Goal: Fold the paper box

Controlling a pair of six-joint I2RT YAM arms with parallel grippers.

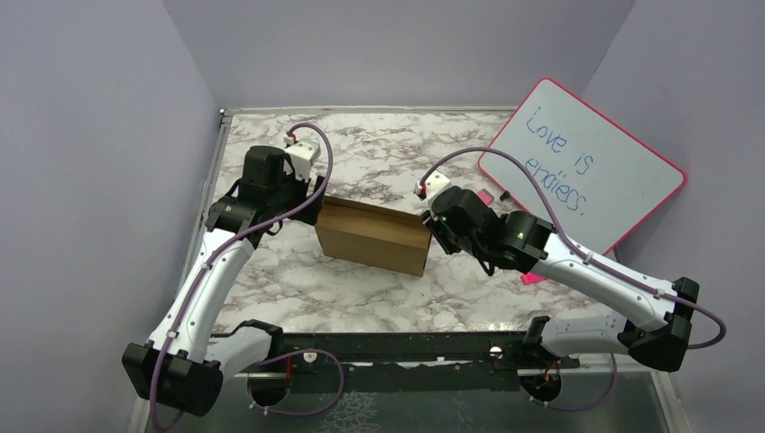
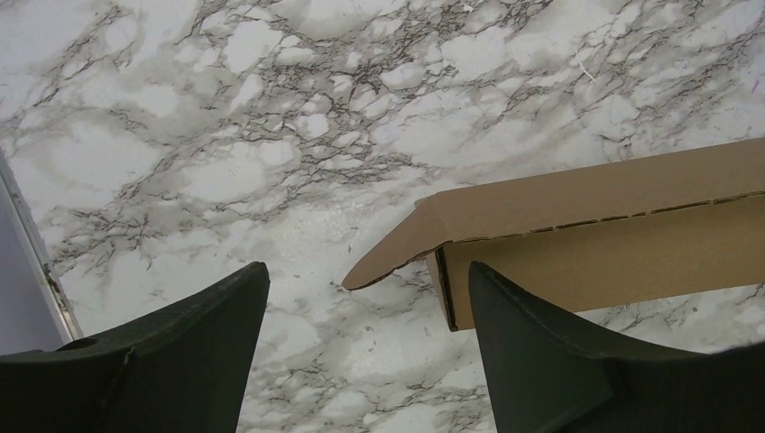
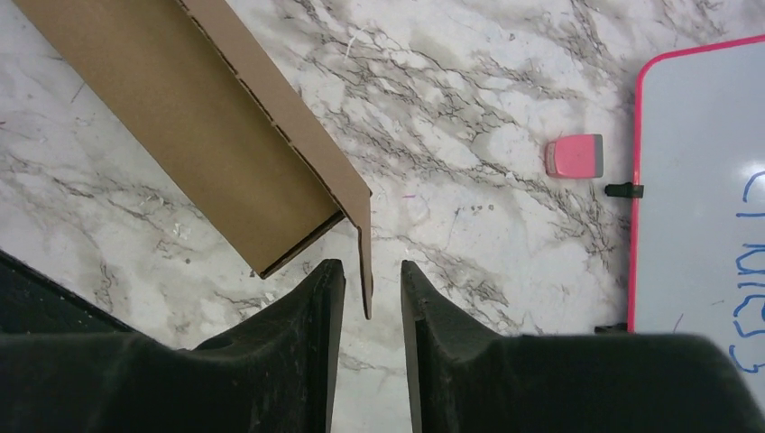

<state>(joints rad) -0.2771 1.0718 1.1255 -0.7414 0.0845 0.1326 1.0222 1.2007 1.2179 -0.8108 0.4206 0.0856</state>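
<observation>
The paper box [image 1: 372, 236] is brown cardboard, folded into a shallow box shape in the middle of the marble table [image 1: 379, 153]. My left gripper [image 1: 313, 206] is at its left end. In the left wrist view the box [image 2: 595, 244] has a loose corner flap [image 2: 397, 253] lying between my wide-open fingers [image 2: 541, 343], and the left gripper [image 2: 368, 302] touches nothing. My right gripper [image 1: 431, 222] is at the box's right end. In the right wrist view the box [image 3: 198, 135] shows a thin side flap [image 3: 365, 262] standing edge-on between the right gripper's [image 3: 372, 289] narrowly parted fingers, with a gap on each side.
A pink-rimmed whiteboard [image 1: 586, 167] with blue writing leans at the back right and also shows in the right wrist view [image 3: 704, 180]. A pink eraser [image 3: 574, 155] lies beside it. Grey walls close in the left, back and right sides.
</observation>
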